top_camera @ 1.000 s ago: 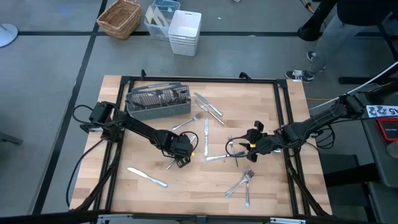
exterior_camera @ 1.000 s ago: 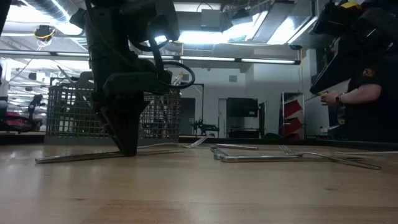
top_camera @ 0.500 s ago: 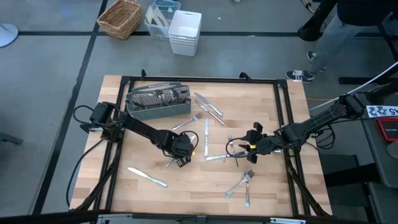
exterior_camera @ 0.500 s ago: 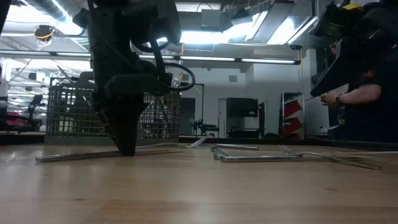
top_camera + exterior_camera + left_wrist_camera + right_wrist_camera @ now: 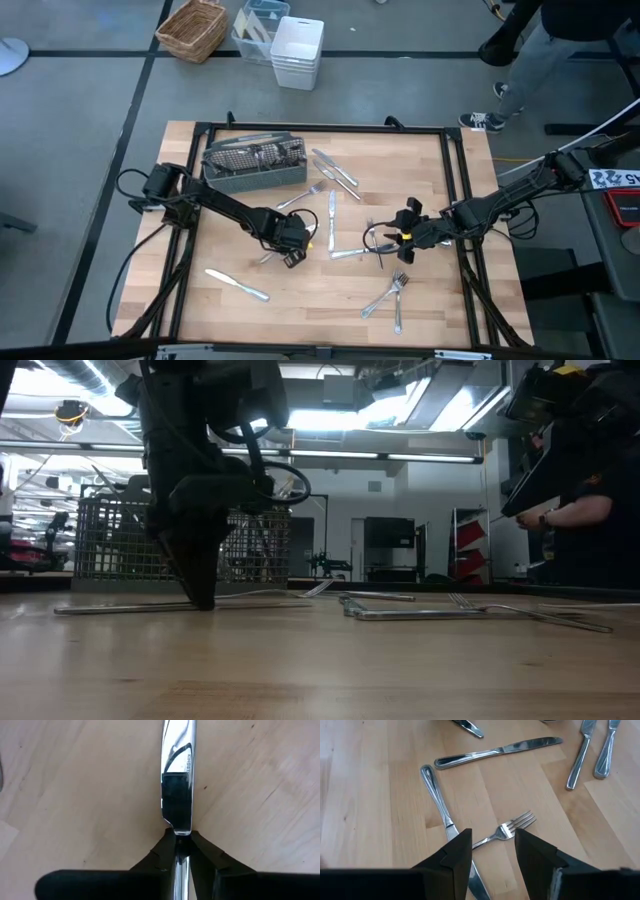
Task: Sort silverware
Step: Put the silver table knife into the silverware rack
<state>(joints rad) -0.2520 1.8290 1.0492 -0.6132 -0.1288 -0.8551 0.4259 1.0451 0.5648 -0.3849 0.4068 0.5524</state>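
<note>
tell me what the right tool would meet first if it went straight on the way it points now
Probably the small fork lying on the wood just ahead of the open right tool, between the lines of its two fingers. A knife lies right beside that path. Depth is hard to judge from the wrist view.

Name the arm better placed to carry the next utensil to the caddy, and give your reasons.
Left. The left gripper has its fingers pinched on a knife and is nearer the caddy. The right gripper hangs open, empty, above a fork.
</note>
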